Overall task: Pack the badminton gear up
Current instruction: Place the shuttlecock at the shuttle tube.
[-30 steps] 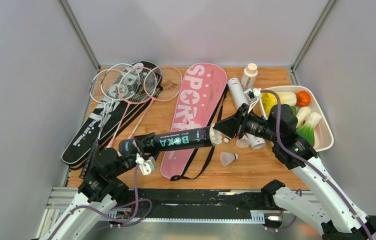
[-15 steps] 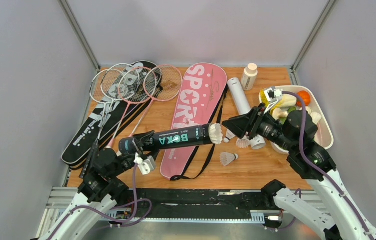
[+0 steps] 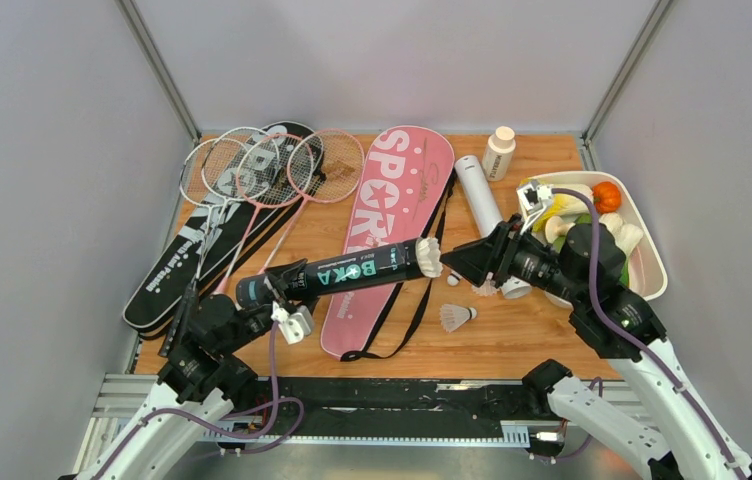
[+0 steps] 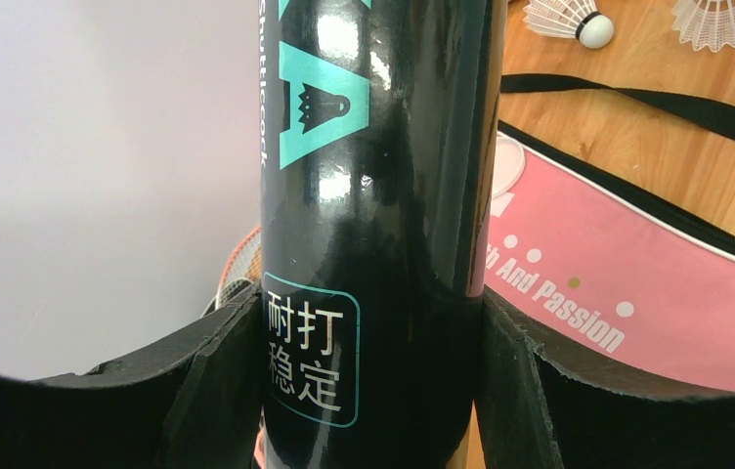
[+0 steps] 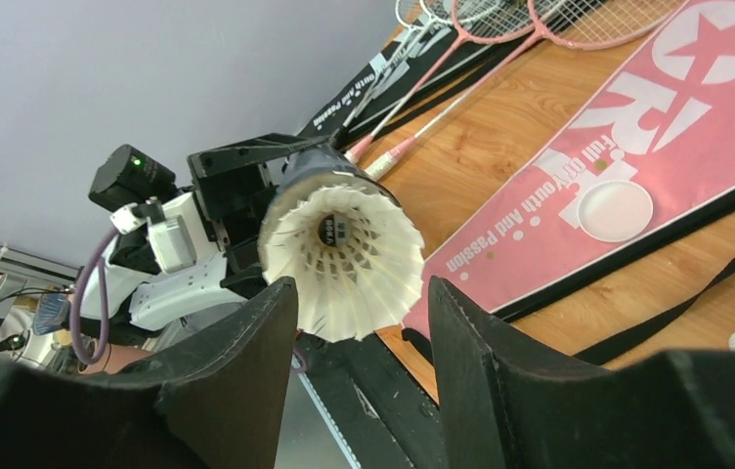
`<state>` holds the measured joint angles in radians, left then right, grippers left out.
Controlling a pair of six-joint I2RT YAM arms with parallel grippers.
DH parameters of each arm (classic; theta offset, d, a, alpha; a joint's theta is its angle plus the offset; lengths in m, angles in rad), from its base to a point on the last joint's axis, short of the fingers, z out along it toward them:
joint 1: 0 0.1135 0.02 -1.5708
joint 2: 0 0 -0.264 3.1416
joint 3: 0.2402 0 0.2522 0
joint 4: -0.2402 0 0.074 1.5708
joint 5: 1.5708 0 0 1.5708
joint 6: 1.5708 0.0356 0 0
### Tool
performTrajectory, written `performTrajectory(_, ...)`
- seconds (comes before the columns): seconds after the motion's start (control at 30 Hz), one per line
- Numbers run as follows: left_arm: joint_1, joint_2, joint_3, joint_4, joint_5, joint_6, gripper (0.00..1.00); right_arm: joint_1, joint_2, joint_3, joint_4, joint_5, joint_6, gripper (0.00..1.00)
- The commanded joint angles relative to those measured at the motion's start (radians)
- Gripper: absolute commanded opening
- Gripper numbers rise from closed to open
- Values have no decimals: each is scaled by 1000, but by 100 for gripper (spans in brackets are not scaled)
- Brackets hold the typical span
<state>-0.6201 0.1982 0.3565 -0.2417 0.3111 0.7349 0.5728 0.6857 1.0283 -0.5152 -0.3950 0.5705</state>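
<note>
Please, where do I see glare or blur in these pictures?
Left wrist: white glare patches on the glossy black tube, but its print stays readable. Right wrist: the shuttlecock is sharp, each feather clear. Top external: even light, only faint shadows.

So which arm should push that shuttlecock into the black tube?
Right, probably. The right gripper is open just in front of the shuttlecock poking from the black tube; the left gripper is busy holding that tube.

The table [image 3: 512, 345] is overlooked from above its near edge; the black tube [image 4: 373, 225] is framed closely, seemingly from opposite ends, by both wrist views.
</note>
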Motion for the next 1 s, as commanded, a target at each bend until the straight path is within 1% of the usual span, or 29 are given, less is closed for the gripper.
performTrajectory(0.0,-1,-4,56,111,0,-32,0,4,5,-35,32,-10,7,54)
performTrajectory(0.2,-1,21,70,136,3,-29,0,4,33,-40,77,-18,5,55)
performTrajectory(0.27,-1,32,71,155,5,-38,0,4,60,-43,105,-51,20,49)
performTrajectory(0.33,-1,42,65,176,14,-44,0,4,77,-52,143,-83,36,40)
performTrajectory(0.37,-2,49,61,185,18,-45,0,4,79,-57,161,-91,44,31)
performTrajectory(0.4,-1,50,59,187,20,-47,0,3,78,-63,180,-96,50,18)
performTrajectory(0.43,-1,53,54,192,21,-47,0,4,75,-70,196,-97,55,7)
performTrajectory(0.47,-1,53,52,192,22,-45,0,4,70,-80,214,-97,59,0)
performTrajectory(0.57,-1,46,39,203,33,-24,0,4,68,-104,258,-104,67,0)
performTrajectory(0.67,-1,59,32,222,41,3,0,4,107,-108,263,-139,53,0)
performTrajectory(0.77,-2,91,47,176,64,90,0,6,146,-98,255,-157,27,0)
performTrajectory(0.9,-1,108,55,128,61,137,0,5,161,-50,176,-92,-31,0)
performTrajectory(0.97,-2,106,55,126,44,143,0,6,161,-31,134,-49,-53,9)
